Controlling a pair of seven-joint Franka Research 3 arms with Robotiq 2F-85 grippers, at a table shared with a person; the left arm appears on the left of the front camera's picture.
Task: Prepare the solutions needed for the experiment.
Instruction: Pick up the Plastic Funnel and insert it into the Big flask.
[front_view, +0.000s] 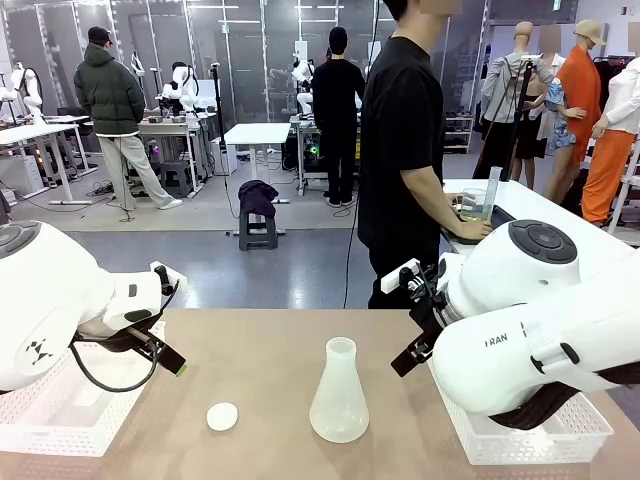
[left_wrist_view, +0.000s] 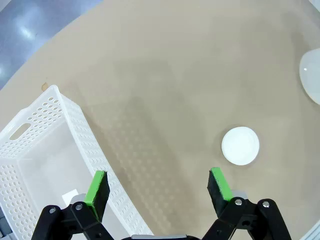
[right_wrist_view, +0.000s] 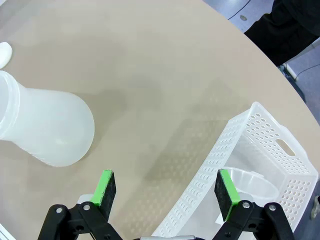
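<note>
A frosted plastic conical flask (front_view: 339, 395) stands upright at the middle of the tan table; its side (right_wrist_view: 47, 127) and its edge (left_wrist_view: 312, 75) show in the wrist views. A small white round cap (front_view: 222, 416) lies to its left, and the cap (left_wrist_view: 240, 145) is just beyond my left fingers. A pale yellowish solution shows in a clear vessel (front_view: 476, 206) on the far table, by the person's hand. My left gripper (left_wrist_view: 157, 182) hangs open over bare table beside the left basket. My right gripper (right_wrist_view: 167, 185) is open above the table, between the flask and the right basket.
White perforated baskets sit at the table's left (front_view: 40, 405) and right (front_view: 545, 435); the right basket (right_wrist_view: 260, 165) holds a clear round dish (right_wrist_view: 252, 184). A person in black (front_view: 400, 130) stands at the far side, turned toward the side table.
</note>
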